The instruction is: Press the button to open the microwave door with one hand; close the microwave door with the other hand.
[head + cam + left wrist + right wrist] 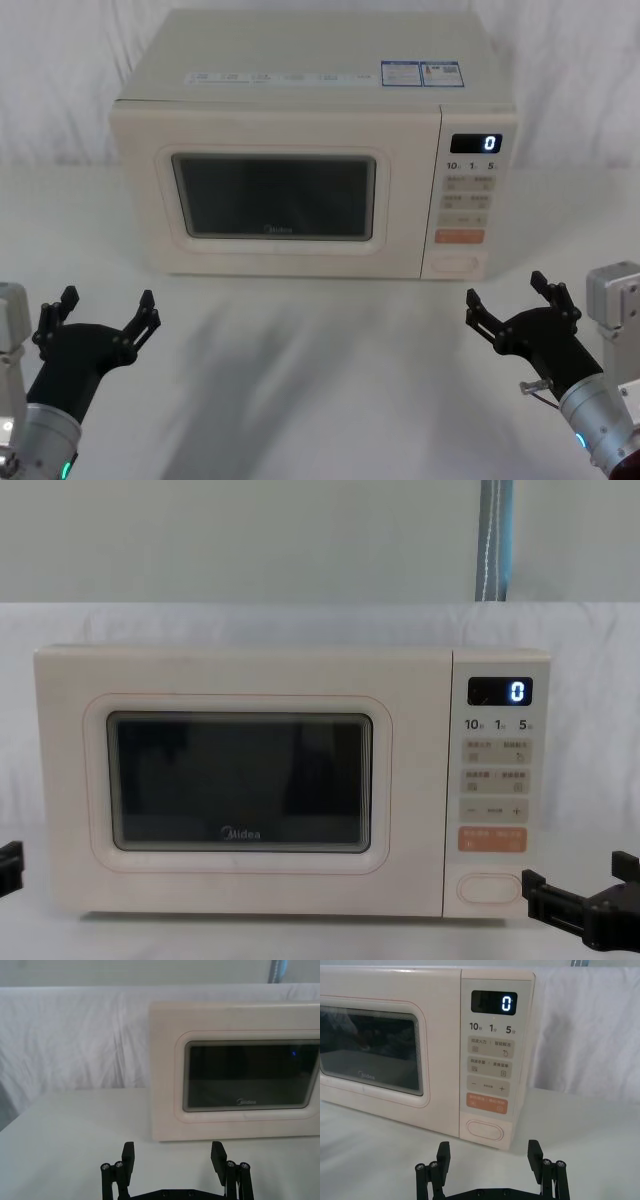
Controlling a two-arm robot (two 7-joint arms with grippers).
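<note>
You have a cream microwave [300,150] sitting on a white table [320,380], and it is the thing to place everything else by.

The microwave door [270,195] is shut flat against the front of the microwave. It takes up most of the front, from the microwave's left edge across to the control panel. Its dark window has a small "Midea" logo [240,833] near its bottom edge.

The control panel [467,205] runs down the right end of the microwave's front. At its top a little screen [476,143] shows a lit 0. Lower down is an orange key [460,237]. The button [455,264] is the big plain cream one just under the orange key, at the bottom right corner of the microwave's front. Nothing is touching it.

Your left gripper [105,312] hovers over the table in front of the microwave's left corner, well apart from the door. Its fingers [128,1156] are spread wide and hold nothing.

Your right gripper [510,298] hovers in front of the microwave's right corner, near the button but not touching it. Its fingers [443,1152] are spread wide too, with nothing between them. From its wrist camera, the button [485,1130] sits just above the gap between the 2 fingers.
</note>
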